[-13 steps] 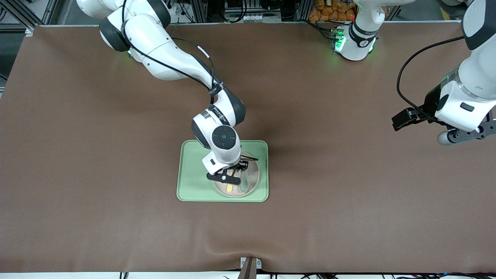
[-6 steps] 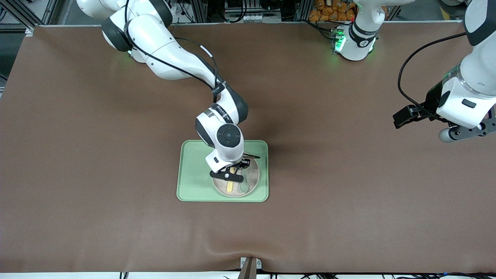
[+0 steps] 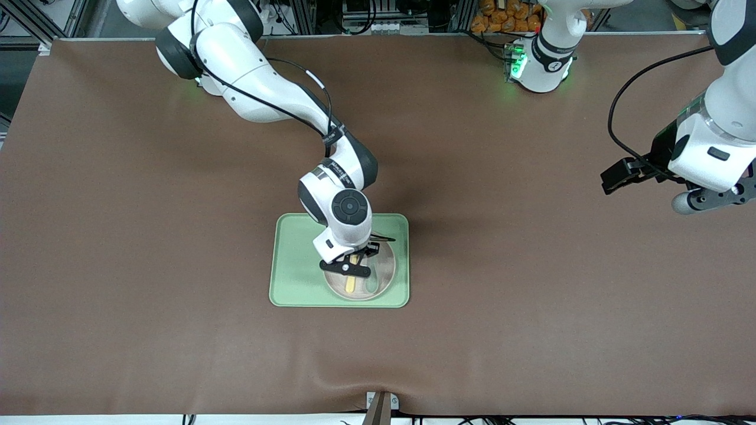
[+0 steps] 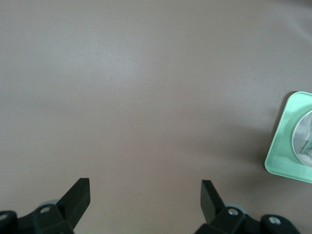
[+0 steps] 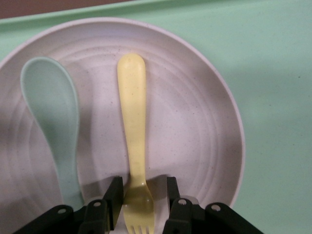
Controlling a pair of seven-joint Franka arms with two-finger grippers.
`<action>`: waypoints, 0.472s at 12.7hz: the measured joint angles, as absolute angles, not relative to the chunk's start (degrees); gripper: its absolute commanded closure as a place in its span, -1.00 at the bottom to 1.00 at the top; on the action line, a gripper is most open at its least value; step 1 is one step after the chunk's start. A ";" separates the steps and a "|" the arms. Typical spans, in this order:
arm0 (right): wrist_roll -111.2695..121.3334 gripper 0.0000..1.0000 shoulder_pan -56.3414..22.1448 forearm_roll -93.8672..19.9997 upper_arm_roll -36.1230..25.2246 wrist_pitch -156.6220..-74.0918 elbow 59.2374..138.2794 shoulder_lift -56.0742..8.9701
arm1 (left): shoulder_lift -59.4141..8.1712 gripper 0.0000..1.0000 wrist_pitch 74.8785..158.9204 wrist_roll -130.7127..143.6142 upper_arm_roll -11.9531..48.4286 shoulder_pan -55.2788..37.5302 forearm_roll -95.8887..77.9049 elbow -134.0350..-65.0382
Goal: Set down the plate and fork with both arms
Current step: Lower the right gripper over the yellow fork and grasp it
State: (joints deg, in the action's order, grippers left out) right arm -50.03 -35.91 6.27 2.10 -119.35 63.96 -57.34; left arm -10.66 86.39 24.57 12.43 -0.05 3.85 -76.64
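Note:
The off-white plate (image 3: 385, 267) lies on the light-green tray (image 3: 295, 265), at the tray's end toward the left arm. The pale-yellow fork (image 3: 351, 285) lies on the plate beside a grey-green spoon (image 3: 373, 284). My right gripper (image 3: 353, 264) is down over the plate. In the right wrist view the right gripper (image 5: 145, 195) is open, with its fingers on either side of the neck of the fork (image 5: 132, 122); one finger touches it and the other stands a little off. The plate (image 5: 195, 126) fills most of that view. My left gripper (image 3: 706, 199) waits open and empty above bare table (image 4: 145, 195).
The spoon (image 5: 53, 112) lies parallel to the fork on the plate, close to one right finger. The tray (image 5: 278, 73) surrounds the plate. A corner of the tray (image 4: 287, 151) shows in the left wrist view. Brown table cover lies all around.
The right gripper shifted slightly toward the left arm's end over the plate in the first half second, then held still. The left arm drifted slightly toward its base.

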 measured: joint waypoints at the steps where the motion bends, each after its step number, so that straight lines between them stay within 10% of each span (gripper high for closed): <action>1: -50.04 0.81 -35.94 6.32 2.10 -119.34 63.99 -57.34 | -10.45 -1.00 86.39 24.57 12.43 -0.02 3.85 -76.64; 6: -50.05 1.00 -35.94 6.44 2.04 -119.33 63.88 -57.33 | -10.20 -1.00 86.23 24.18 12.28 0.42 4.01 -77.11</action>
